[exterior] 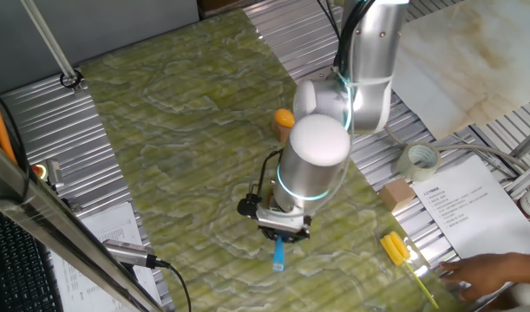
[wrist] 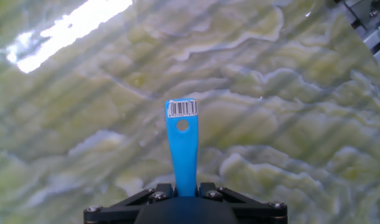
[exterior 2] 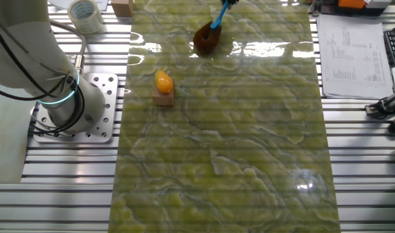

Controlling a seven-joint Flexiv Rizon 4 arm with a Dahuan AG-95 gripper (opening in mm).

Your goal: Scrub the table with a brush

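My gripper [exterior: 283, 229] is shut on the light-blue handle of the brush [exterior: 278, 254] and hangs low over the near part of the green-yellow marbled table [exterior: 178, 130]. In the hand view the handle [wrist: 182, 149] runs out from between the jaws, and its end carries a barcode label and a hole. In the other fixed view the reddish-brown bristles [exterior 2: 205, 39] rest on the table [exterior 2: 236, 142] near its far edge, with the handle slanting up. The gripper is cut off by the top edge there.
An orange object on a small wooden block [exterior: 284, 119] [exterior 2: 163, 84] stands on the table beside the arm. A tape roll [exterior: 420, 160], a printed sheet [exterior: 460, 204], a yellow tool [exterior: 395, 247] and a person's hand [exterior: 490, 273] lie to the right.
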